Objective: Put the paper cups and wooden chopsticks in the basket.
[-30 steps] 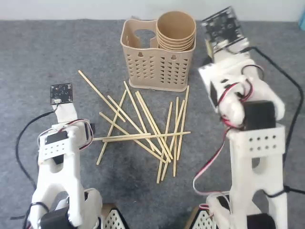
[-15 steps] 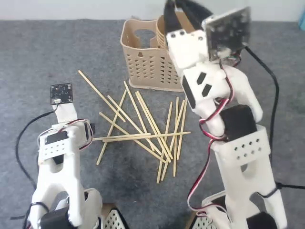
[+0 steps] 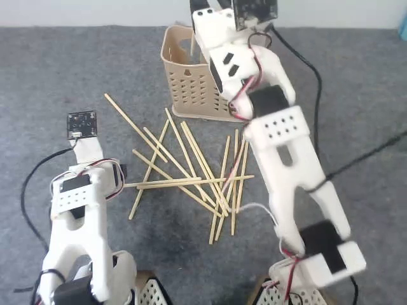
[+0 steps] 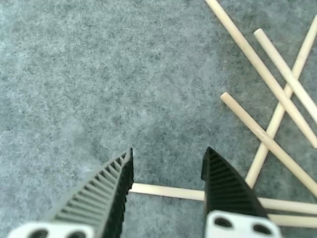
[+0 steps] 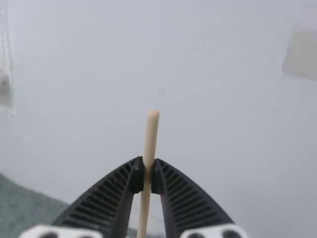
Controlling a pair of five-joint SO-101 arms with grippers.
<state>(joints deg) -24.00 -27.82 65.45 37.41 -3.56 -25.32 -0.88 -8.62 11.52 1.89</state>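
Observation:
Several wooden chopsticks (image 3: pixel 191 171) lie crossed on the grey carpet in front of the tan perforated basket (image 3: pixel 191 86). My right arm (image 3: pixel 238 60) stretches over the basket and hides the paper cups. My right gripper (image 5: pixel 147 173) is shut on one chopstick (image 5: pixel 150 134), which stands upright between the fingers; in the high view a thin stick (image 3: pixel 192 44) hangs inside the basket's rim. My left gripper (image 4: pixel 168 158) is open and low over the carpet at the pile's left end, with a chopstick (image 4: pixel 168 192) lying across below its fingertips.
More chopsticks (image 4: pixel 267 79) cross just beyond the left gripper. A pale wall (image 5: pixel 198 59) is behind the right gripper. Grey carpet (image 3: pixel 57 70) lies bare to the left of the basket and the pile.
The right arm has swung from the right of the basket up and over it, holding a chopstick, and now covers the cups. The left arm has not moved.

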